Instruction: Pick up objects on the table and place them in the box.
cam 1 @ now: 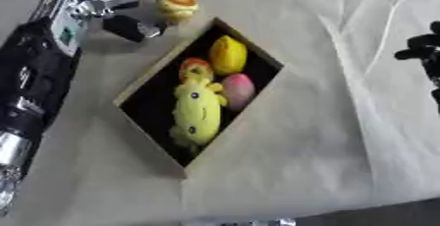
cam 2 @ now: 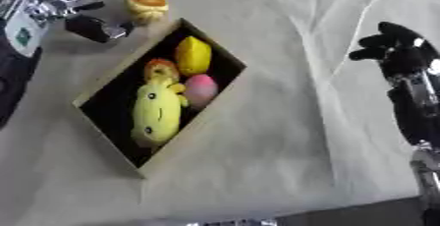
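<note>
A shallow wooden box (cam 1: 144, 77) with a dark inside lies askew in the middle of the cloth. Inside it are a yellow plush toy (cam 1: 198, 113), a yellow lemon-like piece (cam 1: 228, 54), a pink round piece (cam 1: 238, 90) and a small orange-red piece (cam 1: 194, 66). My left hand (cam 1: 120, 4) is at the upper left, just beyond the box's far corner, with fingers and thumb open at a small yellow-and-orange object (cam 1: 178, 6). At the right edge my right hand (cam 2: 397, 48) hovers away from the box, fingers curled, holding nothing.
A wrinkled white cloth (cam 1: 326, 122) covers the table. A dark strip (cam 2: 361, 215) of the table's front edge shows at the bottom right. My left forearm (cam 1: 30, 87) runs down the left side beside the box.
</note>
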Robot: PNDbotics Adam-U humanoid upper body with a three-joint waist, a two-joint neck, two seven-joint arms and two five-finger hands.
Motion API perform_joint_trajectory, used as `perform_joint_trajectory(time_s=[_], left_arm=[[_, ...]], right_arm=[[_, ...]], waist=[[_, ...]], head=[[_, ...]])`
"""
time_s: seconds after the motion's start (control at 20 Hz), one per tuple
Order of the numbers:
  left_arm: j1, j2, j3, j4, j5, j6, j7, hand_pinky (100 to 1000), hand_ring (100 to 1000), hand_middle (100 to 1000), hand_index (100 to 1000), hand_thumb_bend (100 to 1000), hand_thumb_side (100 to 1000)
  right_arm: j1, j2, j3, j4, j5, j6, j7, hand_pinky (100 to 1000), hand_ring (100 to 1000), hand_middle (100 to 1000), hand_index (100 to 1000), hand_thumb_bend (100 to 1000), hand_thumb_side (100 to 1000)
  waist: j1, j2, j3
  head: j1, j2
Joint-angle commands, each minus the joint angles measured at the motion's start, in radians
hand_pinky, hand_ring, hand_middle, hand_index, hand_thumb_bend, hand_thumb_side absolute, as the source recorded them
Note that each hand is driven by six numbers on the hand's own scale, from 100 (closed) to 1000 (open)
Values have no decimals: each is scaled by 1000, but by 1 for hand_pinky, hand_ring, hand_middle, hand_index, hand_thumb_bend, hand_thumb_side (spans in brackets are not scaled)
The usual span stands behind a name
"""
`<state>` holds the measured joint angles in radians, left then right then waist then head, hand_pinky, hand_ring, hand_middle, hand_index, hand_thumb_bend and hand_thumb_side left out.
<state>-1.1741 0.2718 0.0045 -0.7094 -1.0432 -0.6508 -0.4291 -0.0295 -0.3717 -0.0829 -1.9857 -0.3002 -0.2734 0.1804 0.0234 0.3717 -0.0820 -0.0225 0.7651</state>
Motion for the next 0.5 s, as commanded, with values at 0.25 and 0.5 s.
perform_joint_trajectory(time_s=[0.25,0.5], left_arm=[[-38,13,20,-2,-64,27,59,1000,1000,916,1000,262,541],[-46,17,22,4,-128,60,125,998,1000,882,997,236,458]], right_arm=[[-15,-1,2,-14,20,20,4,1000,694,698,862,100,687],[-27,8,6,-14,29,32,6,1000,694,698,863,100,702]], waist=[[21,11,-10],[25,24,-21]], head=[[9,-14],[21,-28]])
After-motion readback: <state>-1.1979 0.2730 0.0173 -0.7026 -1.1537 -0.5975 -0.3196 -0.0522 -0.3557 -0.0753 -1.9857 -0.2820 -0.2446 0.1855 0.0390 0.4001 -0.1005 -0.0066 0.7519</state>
